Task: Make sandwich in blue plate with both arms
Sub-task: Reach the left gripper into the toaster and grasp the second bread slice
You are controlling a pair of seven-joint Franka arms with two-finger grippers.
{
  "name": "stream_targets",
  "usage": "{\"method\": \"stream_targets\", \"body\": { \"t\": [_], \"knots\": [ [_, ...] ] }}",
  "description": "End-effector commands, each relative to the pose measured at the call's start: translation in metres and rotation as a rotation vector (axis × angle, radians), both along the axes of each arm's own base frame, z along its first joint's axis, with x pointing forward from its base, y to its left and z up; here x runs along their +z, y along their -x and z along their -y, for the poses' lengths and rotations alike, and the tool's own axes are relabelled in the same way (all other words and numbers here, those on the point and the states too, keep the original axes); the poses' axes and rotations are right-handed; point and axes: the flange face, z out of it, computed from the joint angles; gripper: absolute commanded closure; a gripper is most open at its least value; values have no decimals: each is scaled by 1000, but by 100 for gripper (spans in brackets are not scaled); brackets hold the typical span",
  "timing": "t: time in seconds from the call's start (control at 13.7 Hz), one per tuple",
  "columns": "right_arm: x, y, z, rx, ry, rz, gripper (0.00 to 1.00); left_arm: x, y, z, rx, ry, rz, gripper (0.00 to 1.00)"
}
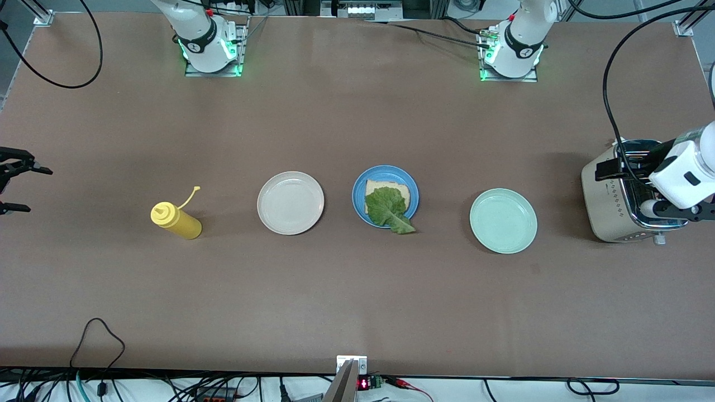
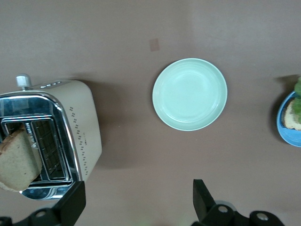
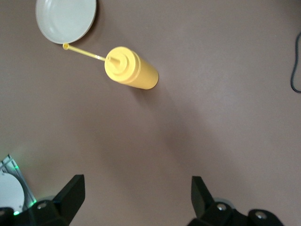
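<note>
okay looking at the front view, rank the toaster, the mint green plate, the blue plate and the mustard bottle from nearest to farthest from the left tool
1. Toaster, directly under the open left tool.
2. Mint-green plate, beside the toaster.
3. Blue plate, mid-table.
4. Mustard bottle, toward the right arm's end.

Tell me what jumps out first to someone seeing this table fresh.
The blue plate mid-table, with a bread slice under a lettuce leaf overhanging the rim. At the left arm's end, the left gripper hangs open by the toaster, where another slice sticks up. The right gripper is moving, open, near the yellow squeeze bottle.
</note>
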Motion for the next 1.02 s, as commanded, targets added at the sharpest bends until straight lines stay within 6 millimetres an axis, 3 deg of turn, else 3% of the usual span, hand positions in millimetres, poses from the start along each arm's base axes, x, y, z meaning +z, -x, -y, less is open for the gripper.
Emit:
{"method": "stream_targets", "body": {
  "t": [0.0, 0.22, 0.44, 0.59, 0.8, 0.95],
  "knots": [
    [17, 6, -52, -180, 124, -22, 0, -10, 1, -40, -6, -105, -20, 0],
    [48, 23, -109, -383, 211, -14, 0, -35, 5, -113, -19, -99, -41, 0],
    [83, 49, -146, -546, 264, 31, 0, -66, 18, -180, -57, -68, -25, 0],
    [106, 72, -156, -625, 263, 60, 0, -96, 36, -213, -73, -43, -36, 0],
    [129, 109, -155, -678, 228, 120, 0, -130, 55, -239, -118, -13, -51, 0],
    [136, 126, -154, -682, 219, 151, 0, -158, 77, -255, -120, 31, -100, 9]
  ]
}}
